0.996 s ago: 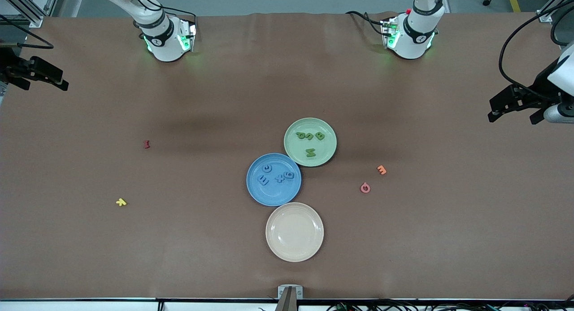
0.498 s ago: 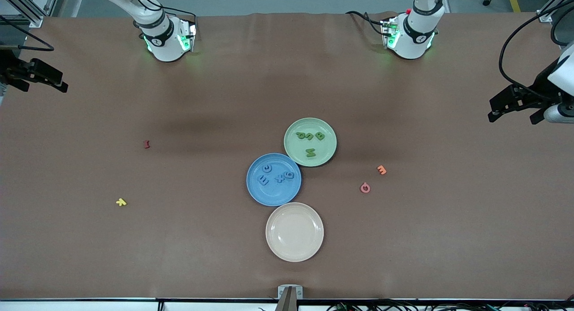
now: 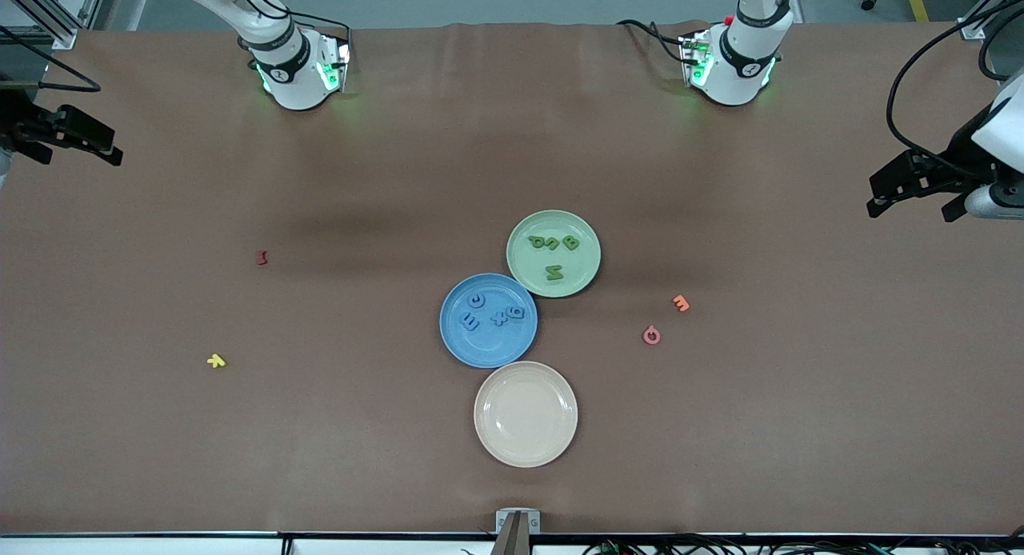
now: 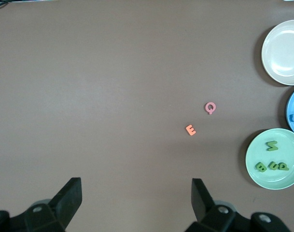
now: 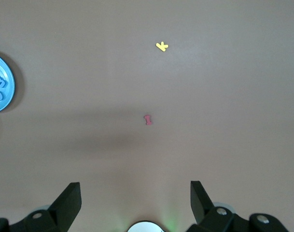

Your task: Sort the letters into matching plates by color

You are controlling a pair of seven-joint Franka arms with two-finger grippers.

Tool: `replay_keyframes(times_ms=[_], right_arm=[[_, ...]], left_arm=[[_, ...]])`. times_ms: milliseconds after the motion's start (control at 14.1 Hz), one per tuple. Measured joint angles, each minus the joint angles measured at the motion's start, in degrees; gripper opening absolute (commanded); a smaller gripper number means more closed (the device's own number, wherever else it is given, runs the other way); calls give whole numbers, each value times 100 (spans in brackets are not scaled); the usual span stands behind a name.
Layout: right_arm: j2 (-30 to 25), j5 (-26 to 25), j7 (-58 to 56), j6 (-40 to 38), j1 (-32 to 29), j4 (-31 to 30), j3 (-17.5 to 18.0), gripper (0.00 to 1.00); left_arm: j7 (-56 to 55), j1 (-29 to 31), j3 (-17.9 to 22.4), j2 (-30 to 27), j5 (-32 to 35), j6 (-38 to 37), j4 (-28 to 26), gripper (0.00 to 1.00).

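Observation:
The blue plate (image 3: 492, 349) holds several blue letters (image 3: 498, 316). It touches the pale green plate (image 3: 532, 271), which holds several green letters (image 3: 554, 272). Loose on the table lie a red letter (image 3: 261, 257), a yellow letter (image 3: 216, 361), an orange letter (image 3: 680, 303) and a pink letter (image 3: 652, 335). My left gripper (image 3: 910, 209) hangs open and empty over the left arm's end of the table. My right gripper (image 3: 84, 157) hangs open and empty over the right arm's end. The left wrist view shows its gripper (image 4: 136, 186) open above bare table, as does the right gripper (image 5: 135, 188) in its own view.
An empty cream plate (image 3: 525, 413) touches the blue plate on the side nearer the front camera. The pink letter (image 4: 210, 108) and orange letter (image 4: 190, 129) lie toward the left arm's end. The red letter (image 5: 147, 120) and yellow letter (image 5: 161, 46) lie toward the right arm's end.
Both grippers have stayed still at the table's ends. Nothing on the table has moved.

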Motion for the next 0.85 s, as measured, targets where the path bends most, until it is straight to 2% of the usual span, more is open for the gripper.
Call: replay_keyframes(times_ms=[854], right_arm=[[-5, 0, 4, 149, -60, 2, -108, 100]], left_arm=[[-1, 15, 8, 0, 0, 0, 6, 100]])
